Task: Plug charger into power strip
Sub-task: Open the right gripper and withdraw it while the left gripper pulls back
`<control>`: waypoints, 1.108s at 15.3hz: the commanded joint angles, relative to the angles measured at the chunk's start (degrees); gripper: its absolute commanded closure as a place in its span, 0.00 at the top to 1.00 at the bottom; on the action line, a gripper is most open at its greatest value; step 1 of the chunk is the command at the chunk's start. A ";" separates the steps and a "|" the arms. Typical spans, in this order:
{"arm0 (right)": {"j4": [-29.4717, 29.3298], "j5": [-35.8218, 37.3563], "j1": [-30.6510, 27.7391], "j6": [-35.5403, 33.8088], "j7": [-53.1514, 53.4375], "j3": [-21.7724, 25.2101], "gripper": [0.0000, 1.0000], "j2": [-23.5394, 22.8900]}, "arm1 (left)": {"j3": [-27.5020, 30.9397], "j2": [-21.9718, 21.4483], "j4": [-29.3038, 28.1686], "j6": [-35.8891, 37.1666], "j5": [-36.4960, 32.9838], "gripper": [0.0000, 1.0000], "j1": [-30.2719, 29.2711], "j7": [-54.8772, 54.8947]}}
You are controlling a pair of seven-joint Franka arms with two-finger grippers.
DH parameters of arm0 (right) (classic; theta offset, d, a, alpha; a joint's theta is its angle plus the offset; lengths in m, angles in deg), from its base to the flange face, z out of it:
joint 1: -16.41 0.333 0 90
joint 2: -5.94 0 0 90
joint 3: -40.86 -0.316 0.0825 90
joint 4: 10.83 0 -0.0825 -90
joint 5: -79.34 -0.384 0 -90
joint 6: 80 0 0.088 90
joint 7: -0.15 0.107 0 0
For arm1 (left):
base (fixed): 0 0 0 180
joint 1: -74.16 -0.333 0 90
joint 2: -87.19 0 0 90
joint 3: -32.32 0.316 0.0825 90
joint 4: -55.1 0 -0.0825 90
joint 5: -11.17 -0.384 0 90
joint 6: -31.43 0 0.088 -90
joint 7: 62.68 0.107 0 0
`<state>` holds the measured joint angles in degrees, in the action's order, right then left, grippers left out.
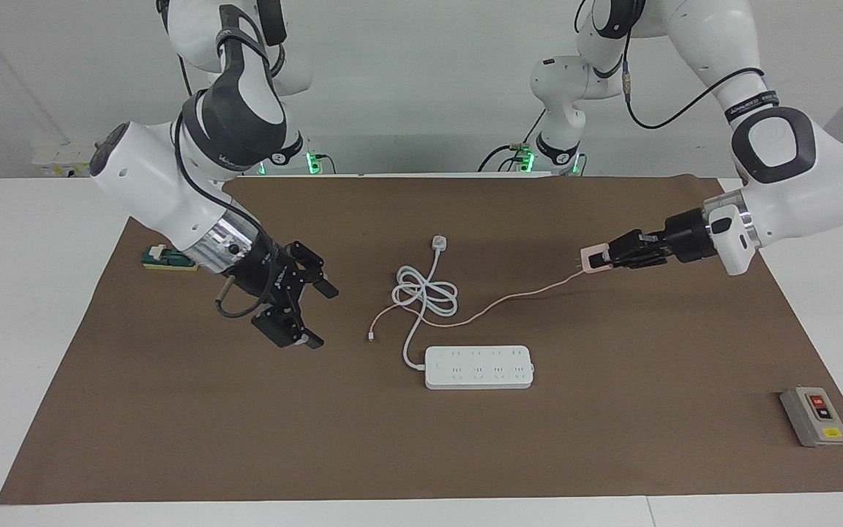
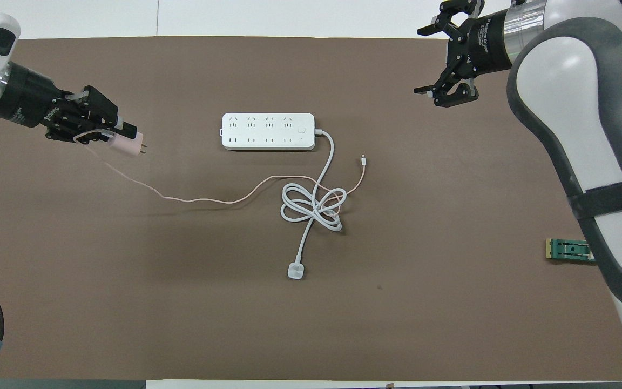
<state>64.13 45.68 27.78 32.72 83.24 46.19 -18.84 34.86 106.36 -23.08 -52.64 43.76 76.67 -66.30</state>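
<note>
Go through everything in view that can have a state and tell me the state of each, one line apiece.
Pale-pink cube charger: held up over the mat in the left hand, unplugged.
Thin pink cable: trailing across the mat.
Long white power strip: flat, sockets empty.
Thick white cord: coiled, its plug loose.
Right hand: open, empty.

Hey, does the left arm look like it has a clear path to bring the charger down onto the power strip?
Probably yes. The left gripper holds the charger in the air, and nothing stands between it and the power strip. The right gripper hangs open toward the other end of the table.
</note>
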 commanded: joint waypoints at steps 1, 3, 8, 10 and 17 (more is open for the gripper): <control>0.62 4.73 -1.61 -3.81 -12.19 -0.32 1.00 1.22 | 0.71 1.13 2.59 1.54 -8.22 0.00 2.66 -1.83; 0.88 8.42 -2.58 -6.63 -22.83 -0.32 1.00 1.75 | 0.80 1.04 3.29 1.10 -13.50 0.00 4.77 -2.26; 1.15 19.13 -3.81 -14.54 -47.88 -0.23 1.00 4.47 | 0.98 1.21 4.26 -0.21 -15.80 0.00 4.87 -4.64; 1.23 24.76 -3.73 -17.35 -58.69 -0.32 1.00 6.14 | 1.24 0.34 4.44 -2.15 -18.07 0.00 4.78 -5.34; 6.41 32.08 -5.83 -21.57 -83.17 -0.67 1.00 17.03 | 0.98 -0.63 4.44 -2.24 -22.66 0.00 5.30 -18.61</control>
<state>65.41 76.71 23.26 11.88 4.39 46.25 -7.58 35.64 105.93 -18.75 -55.00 22.85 81.26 -80.84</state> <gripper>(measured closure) 0.000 0.705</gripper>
